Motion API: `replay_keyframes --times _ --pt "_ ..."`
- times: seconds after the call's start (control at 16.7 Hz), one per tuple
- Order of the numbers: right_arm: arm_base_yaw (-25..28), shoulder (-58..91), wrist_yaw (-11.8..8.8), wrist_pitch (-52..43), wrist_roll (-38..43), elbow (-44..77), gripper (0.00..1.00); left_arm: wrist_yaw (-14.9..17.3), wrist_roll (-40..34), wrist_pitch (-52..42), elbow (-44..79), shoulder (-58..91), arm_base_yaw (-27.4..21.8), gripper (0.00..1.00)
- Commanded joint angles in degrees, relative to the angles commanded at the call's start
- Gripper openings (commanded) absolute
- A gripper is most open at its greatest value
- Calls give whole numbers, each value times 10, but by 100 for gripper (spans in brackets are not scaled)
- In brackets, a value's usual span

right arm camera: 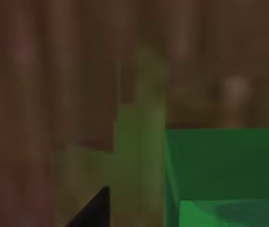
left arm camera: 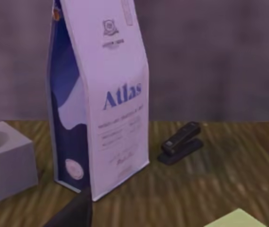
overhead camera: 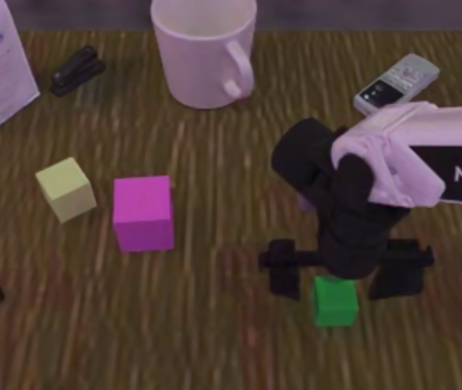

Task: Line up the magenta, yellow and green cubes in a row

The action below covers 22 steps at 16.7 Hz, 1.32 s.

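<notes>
Right end effector (overhead camera: 343, 276), fingers spread wide, is hovering over the green cube (overhead camera: 333, 301) in the top view; the magenta cube (overhead camera: 142, 213) and yellow cube (overhead camera: 67, 188) are sitting together well to the left on the tabletop (overhead camera: 215, 341). Left wrist view is showing an Atlas bag (left arm camera: 103, 94), a stapler (left arm camera: 181, 142) and the yellow cube's corner (left arm camera: 236, 219); left end effector's state: cannot tell. Right wrist view is showing the green cube (right arm camera: 224, 175) close up.

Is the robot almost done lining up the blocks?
Partly. The yellow cube and magenta cube already sit side by side at the table's left. The right gripper is open above the green cube, which lies far to the right, not yet gripped. It still has to join the row.
</notes>
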Motion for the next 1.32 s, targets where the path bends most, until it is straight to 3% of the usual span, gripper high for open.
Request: replay_keyframes --times 0.42,0.9,1.32 --pt "0 -1 0 -2 0 2 100 0 0 0 0 0 0 100" --pt "6 -49 0 -143 1 91 100 0 0 0 0 0 0 100" --pt "4 -57 -1 -145 -2 90 100 0 3 -4 6 6 -1 100"
